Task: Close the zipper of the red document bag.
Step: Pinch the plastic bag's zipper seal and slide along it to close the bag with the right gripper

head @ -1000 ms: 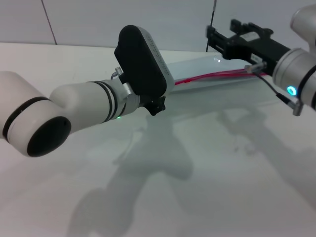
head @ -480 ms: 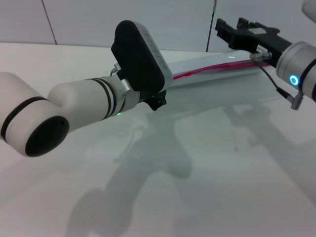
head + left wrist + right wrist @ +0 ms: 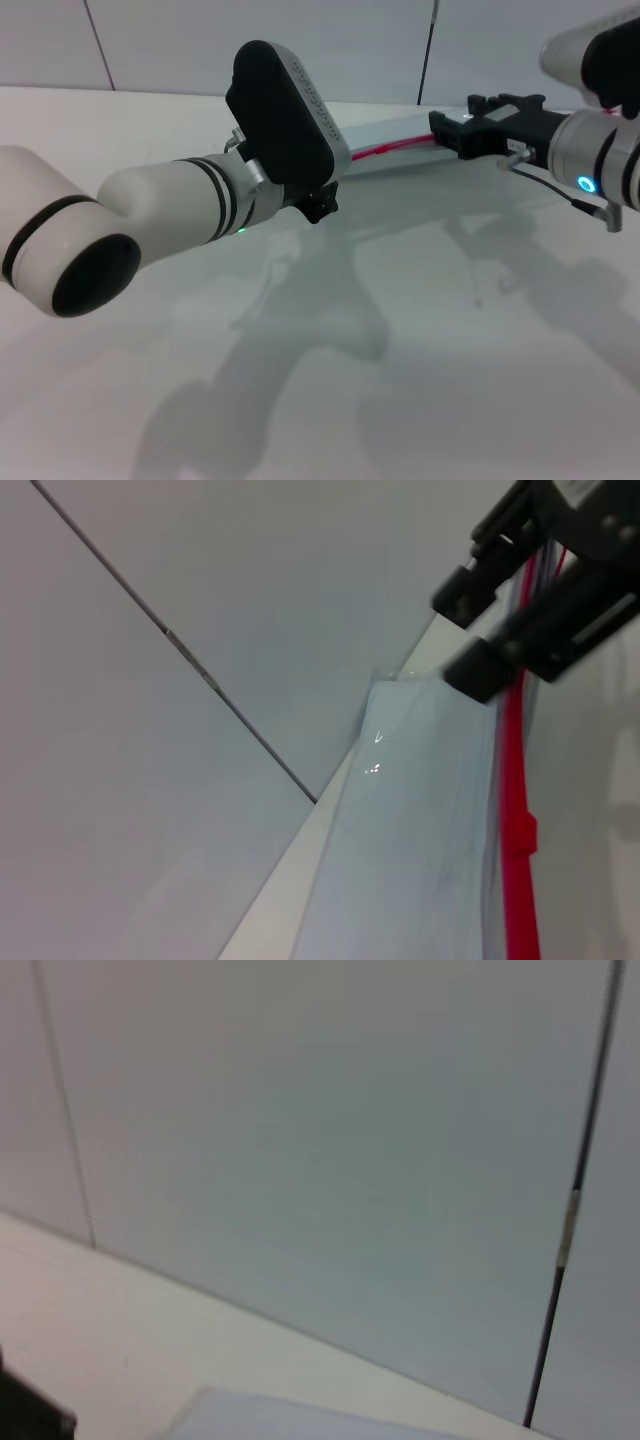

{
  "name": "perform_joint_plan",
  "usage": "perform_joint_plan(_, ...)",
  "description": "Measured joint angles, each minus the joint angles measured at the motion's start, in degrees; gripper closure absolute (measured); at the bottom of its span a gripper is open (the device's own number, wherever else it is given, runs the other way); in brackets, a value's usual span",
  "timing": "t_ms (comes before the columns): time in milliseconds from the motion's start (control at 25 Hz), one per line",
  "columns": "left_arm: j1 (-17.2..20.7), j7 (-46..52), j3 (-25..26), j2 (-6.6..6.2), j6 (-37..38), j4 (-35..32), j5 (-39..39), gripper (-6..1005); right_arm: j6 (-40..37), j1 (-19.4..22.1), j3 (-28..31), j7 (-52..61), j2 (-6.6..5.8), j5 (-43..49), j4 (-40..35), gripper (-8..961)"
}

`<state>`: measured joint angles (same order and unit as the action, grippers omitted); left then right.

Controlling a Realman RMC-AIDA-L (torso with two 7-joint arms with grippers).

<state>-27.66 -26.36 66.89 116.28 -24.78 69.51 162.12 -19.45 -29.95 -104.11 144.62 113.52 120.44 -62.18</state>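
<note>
The document bag [image 3: 392,133] lies at the far side of the white table, a pale blue-grey pouch also seen in the left wrist view [image 3: 410,830]. Its zipper [image 3: 385,151] is a red strip along the near long edge, and a small slider [image 3: 520,836] sits on it. My right gripper [image 3: 452,134] reaches in from the right and hovers low over the strip; in the left wrist view its black fingers [image 3: 466,586] stand apart with the strip running under the gap. My left gripper's black housing [image 3: 285,120] covers the bag's left end and hides its fingers.
A white table [image 3: 420,330] spreads out in front of the bag, crossed by the arms' shadows. A panelled wall [image 3: 180,45] with dark seams rises right behind the bag. My left forearm [image 3: 170,215] stretches across the left half of the table.
My right gripper came down and shifted left along the zipper. The raised red strip now lies slightly higher. The left arm barely moved.
</note>
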Motion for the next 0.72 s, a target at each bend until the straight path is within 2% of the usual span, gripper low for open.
perform_joint_plan(120, 0.16, -0.01, 0.06, -0.04, -0.06, -0.03, 0.0, 912, -4.28, 1.3, 4.27, -7.76, 1.59, -0.01, -2.13, 425)
perform_joint_plan(200, 0.26, 0.0, 0.09, -0.08, -0.12, -0.06, 0.01, 911, -6.67, 2.44, 6.07, -12.29, 2.12, -0.01, -4.5, 431)
perform_joint_plan(400, 0.36, -0.01, 0.22, -0.19, -0.2, -0.08, 0.03, 909, -8.34, 3.15, 6.81, -17.7, 2.14, 2.89, -6.2, 432)
perform_joint_plan(560, 0.4, -0.01, 0.28, -0.26, -0.39, -0.08, 0.05, 907, -8.43, 4.16, 5.83, -18.09, 2.34, 11.3, -8.1, 432)
perform_joint_plan(720, 0.24, -0.01, 0.66, -0.27, -0.68, -0.09, 0.05, 906, -6.78, 6.99, 2.63, -18.12, 2.7, 20.11, -12.94, 433)
